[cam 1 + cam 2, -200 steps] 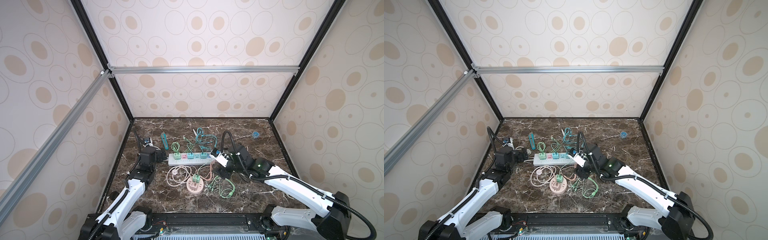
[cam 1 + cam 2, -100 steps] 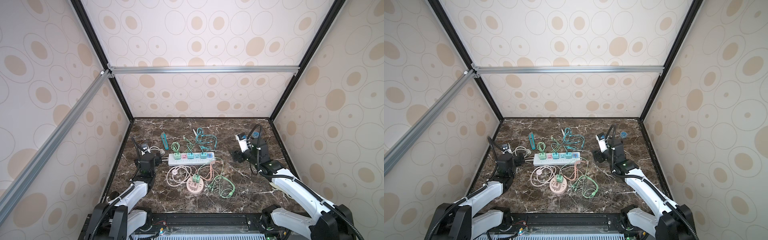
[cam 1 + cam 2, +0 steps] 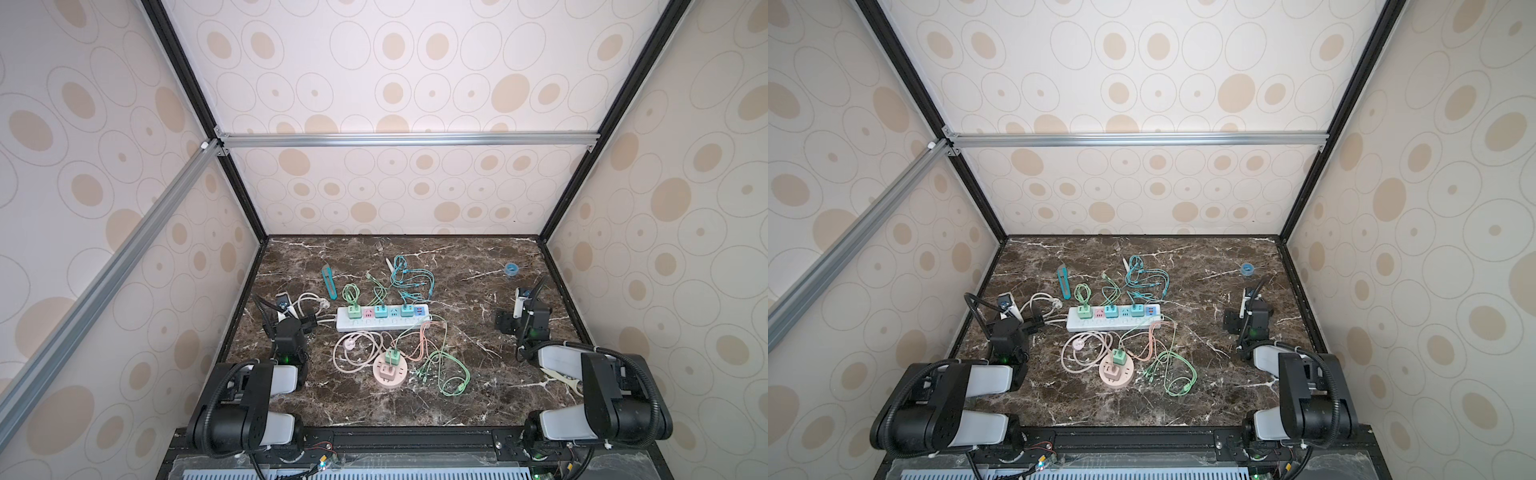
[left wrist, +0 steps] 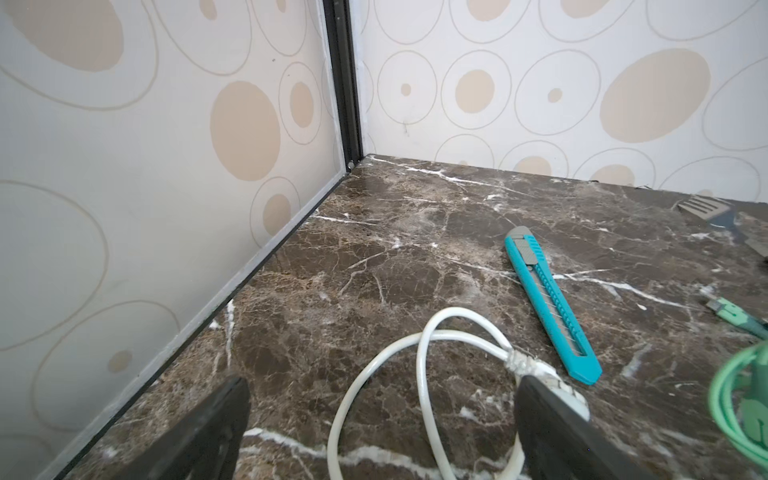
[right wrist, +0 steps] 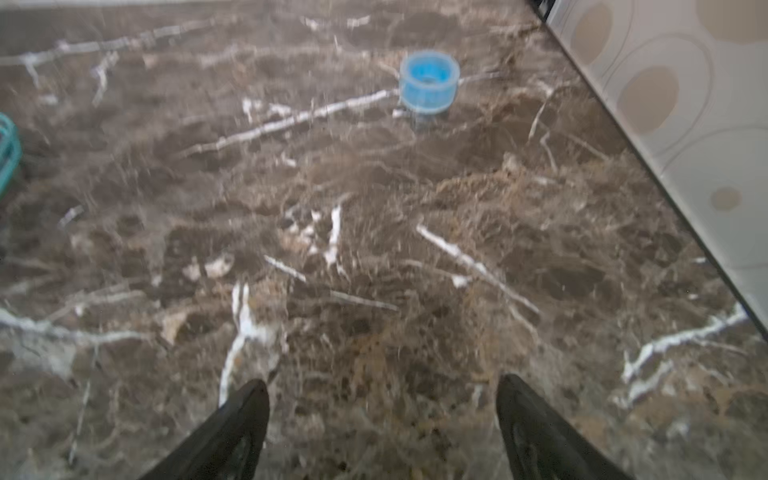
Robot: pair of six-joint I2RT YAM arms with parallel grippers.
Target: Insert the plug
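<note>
Right pincer [image 5: 382, 384] withdrawn — wide, empty, left pincer [image 4: 382, 381] likewise, power strip [image 3: 382, 323] lying left-to-right

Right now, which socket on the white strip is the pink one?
The empty pink socket, second from the left end of the white strip in both top views, between the green plug and a teal plug. The plugs are green or teal.

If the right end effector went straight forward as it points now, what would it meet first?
Probably the tabletop, short of the small blue ring, which lies nearly in line ahead of the open right end effector. Only bare marble tabletop lies between them. It points downward, so it would touch the tabletop first.
</note>
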